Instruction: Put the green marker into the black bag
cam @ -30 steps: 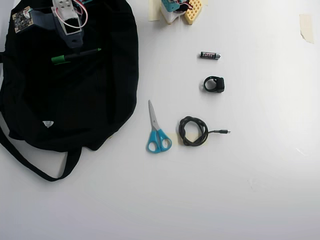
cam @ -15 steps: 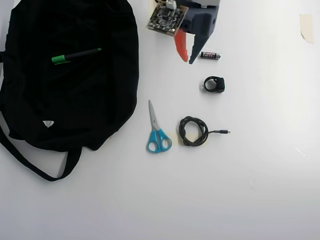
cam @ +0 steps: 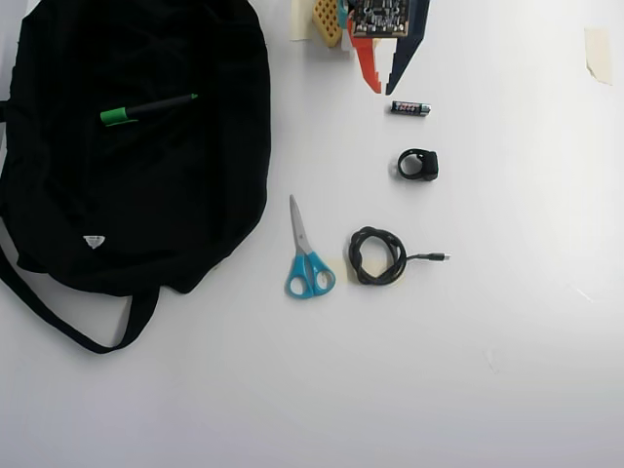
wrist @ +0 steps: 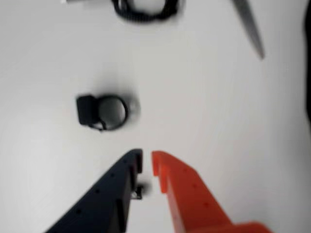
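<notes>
In the overhead view the green marker (cam: 146,109) lies on top of the black bag (cam: 156,205), near the bag's upper left, with its green cap to the left. The bag fills the left side, its strap (cam: 68,327) trailing at the lower left. My gripper (cam: 382,88) is at the top centre, well to the right of the bag, just above a small battery (cam: 409,108). In the wrist view my gripper (wrist: 147,162) has its dark blue and orange fingers almost touching, with nothing between them. The marker is out of the wrist view, but the bag's edge shows at the right.
In the overhead view blue-handled scissors (cam: 306,255), a coiled black cable (cam: 376,256) and a small black ring-shaped part (cam: 417,165) lie right of the bag. The wrist view shows the ring part (wrist: 103,112), the cable (wrist: 146,10) and a scissor blade (wrist: 250,28).
</notes>
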Controlling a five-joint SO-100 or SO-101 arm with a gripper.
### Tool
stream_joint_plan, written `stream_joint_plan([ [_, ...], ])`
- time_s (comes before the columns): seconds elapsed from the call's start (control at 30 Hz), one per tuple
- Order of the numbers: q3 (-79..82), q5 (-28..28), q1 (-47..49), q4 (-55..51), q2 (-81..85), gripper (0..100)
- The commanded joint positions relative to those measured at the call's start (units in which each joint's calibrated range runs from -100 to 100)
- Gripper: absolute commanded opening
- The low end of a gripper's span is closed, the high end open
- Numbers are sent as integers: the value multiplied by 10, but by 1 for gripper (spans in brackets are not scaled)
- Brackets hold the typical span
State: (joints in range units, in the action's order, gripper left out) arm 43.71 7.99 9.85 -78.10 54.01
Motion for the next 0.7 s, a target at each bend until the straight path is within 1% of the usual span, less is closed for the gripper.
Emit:
stream_joint_plan([
  [0.0, 157, -3, 1, 54, 91, 2],
  [0.03, 195, -7, 2, 64, 116, 2],
  [0.1, 260, -34, 6, 76, 168, 2],
  [0.17, 315, -50, 6, 77, 220, 2],
  [0.5, 496, -51, 8, 70, 430, 2],
  [0.67, 553, -50, 8, 58, 456, 2],
])
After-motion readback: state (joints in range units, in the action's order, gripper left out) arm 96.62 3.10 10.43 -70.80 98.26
